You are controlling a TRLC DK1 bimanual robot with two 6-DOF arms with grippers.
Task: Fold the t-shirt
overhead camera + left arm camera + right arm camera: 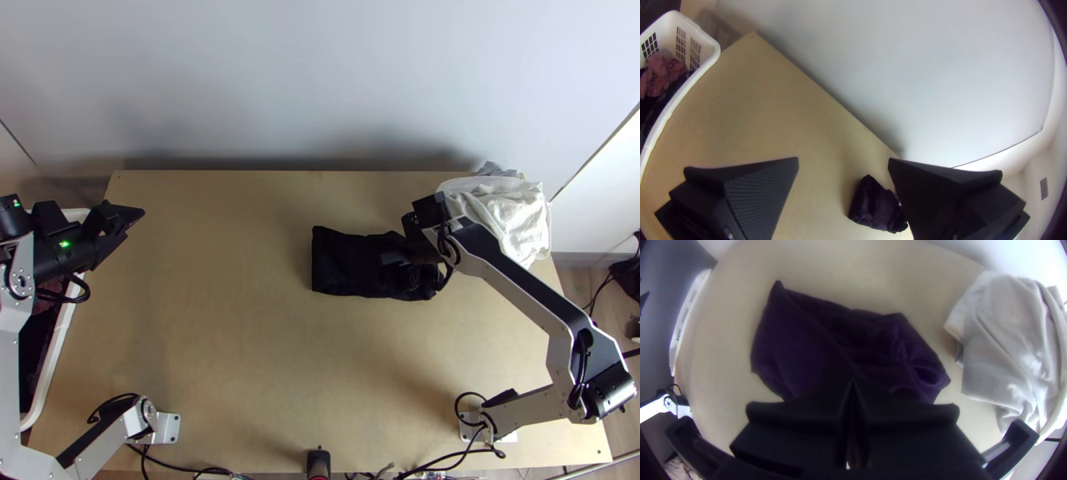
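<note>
T-shirt (339,266), dark compact oblong, long axis running left to right

Left gripper (134,224): jaws parted. Dark cloth (875,205): rumpled on the table (773,98), between the jaws, partly covered by one. White basket (706,42): beyond the opposite jaw, containing pink cloth (660,73). Pale wall (942,80): beyond the covering jaw.
</note>
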